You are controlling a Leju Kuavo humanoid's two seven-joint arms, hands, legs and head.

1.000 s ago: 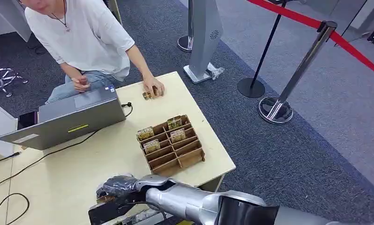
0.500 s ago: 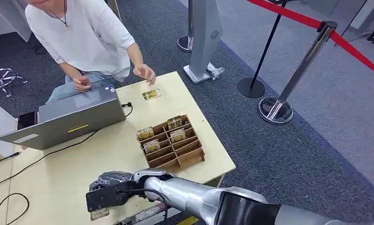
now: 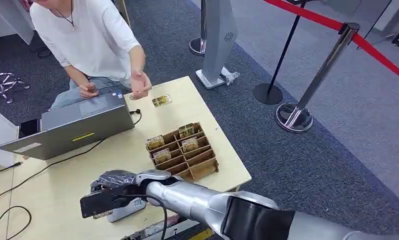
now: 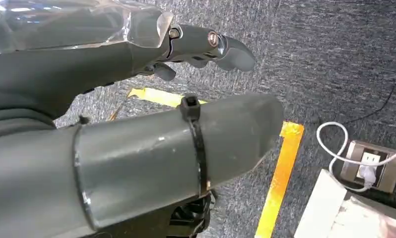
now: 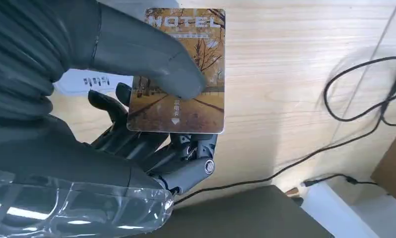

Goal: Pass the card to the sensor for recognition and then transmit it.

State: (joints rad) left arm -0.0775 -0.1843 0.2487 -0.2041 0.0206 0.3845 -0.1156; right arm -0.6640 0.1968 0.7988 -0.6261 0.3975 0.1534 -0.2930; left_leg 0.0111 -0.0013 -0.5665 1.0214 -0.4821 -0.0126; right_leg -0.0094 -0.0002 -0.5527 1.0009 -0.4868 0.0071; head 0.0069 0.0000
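Orange-brown hotel card (image 5: pixel 178 69) sits pinched in the right hand (image 3: pixel 110 192), thumb (image 5: pixel 146 57) pressing its face w/ darker fingers (image 5: pixel 151 146) behind, held just above the pale wooden table (image 3: pixel 62 185) and over a small white sensor (image 3: pixel 127 209) at the near edge. Left hand (image 4: pixel 136 99) hangs over grey carpet, fingers stretched out, holding nothing. A 2nd card (image 3: pixel 161 100) lies on the table's far side, near a person's hand (image 3: pixel 139 84), well apart from the robot's.
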